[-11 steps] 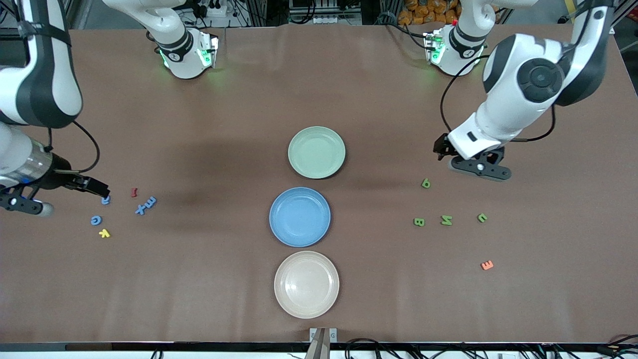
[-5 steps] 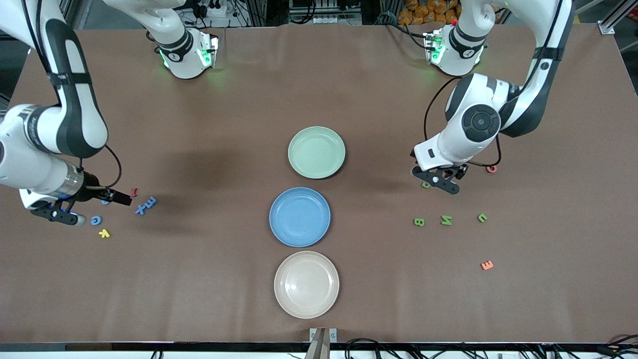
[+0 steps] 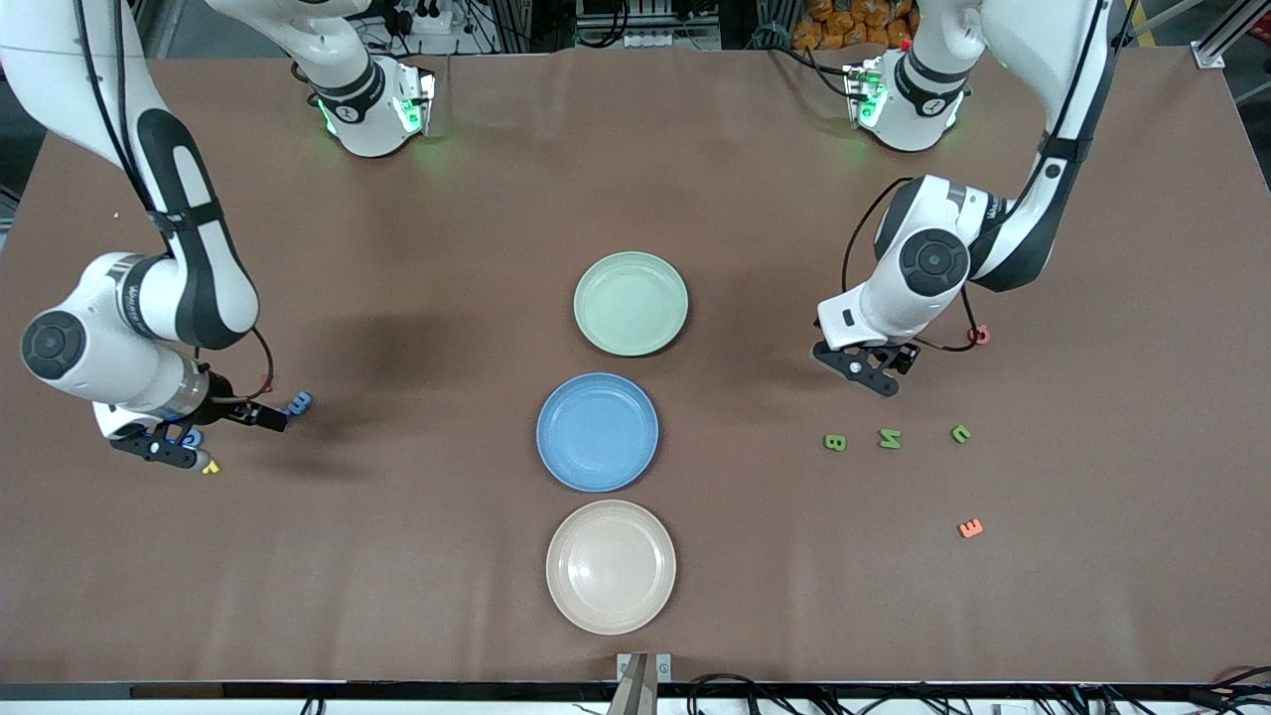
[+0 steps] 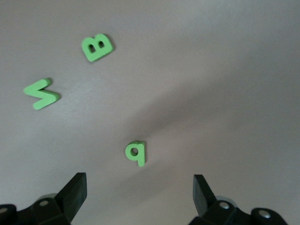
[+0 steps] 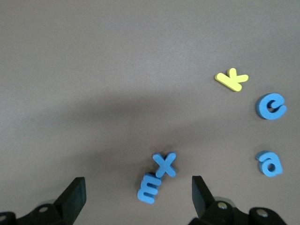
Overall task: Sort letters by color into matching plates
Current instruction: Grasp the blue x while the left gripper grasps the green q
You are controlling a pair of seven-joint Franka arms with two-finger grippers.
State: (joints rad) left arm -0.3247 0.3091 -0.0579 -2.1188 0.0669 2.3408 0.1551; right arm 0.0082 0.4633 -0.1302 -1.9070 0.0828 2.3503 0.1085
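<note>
From the front view, three plates sit in a column down the middle of the brown table (image 3: 397, 556): the pale green plate (image 3: 631, 303) farthest from the camera, the blue plate (image 3: 597, 432) next, and the cream plate (image 3: 611, 567) nearest, none with any letters in them. The left gripper (image 3: 866, 365) hangs low toward the left arm's end of the table, with the green B (image 3: 835, 442), green N (image 3: 890, 438) and another green letter (image 3: 960, 433) lying a bit nearer the camera, an orange E (image 3: 970, 528) nearer still, and a red letter (image 3: 980, 336) just beside the arm. The right gripper (image 3: 213, 432) is down low over the blue cluster toward the right arm's end; a blue m (image 3: 299, 401) pokes out beside it and a yellow bit (image 3: 210, 467) shows at its edge. In the left wrist view, the left gripper (image 4: 139, 190) has its fingers spread wide, holding nothing, with a green q (image 4: 135, 152) on the table right between them, and the B (image 4: 97, 47) and the N (image 4: 41, 93) farther off. In the right wrist view, the right gripper (image 5: 138, 190) is spread wide too, empty, with the blue m (image 5: 148, 188) and a blue x (image 5: 164, 165) touching each other between the fingers; a yellow k (image 5: 232, 79), a blue e (image 5: 271, 106) and a blue a (image 5: 269, 163) sit off to one side.
</note>
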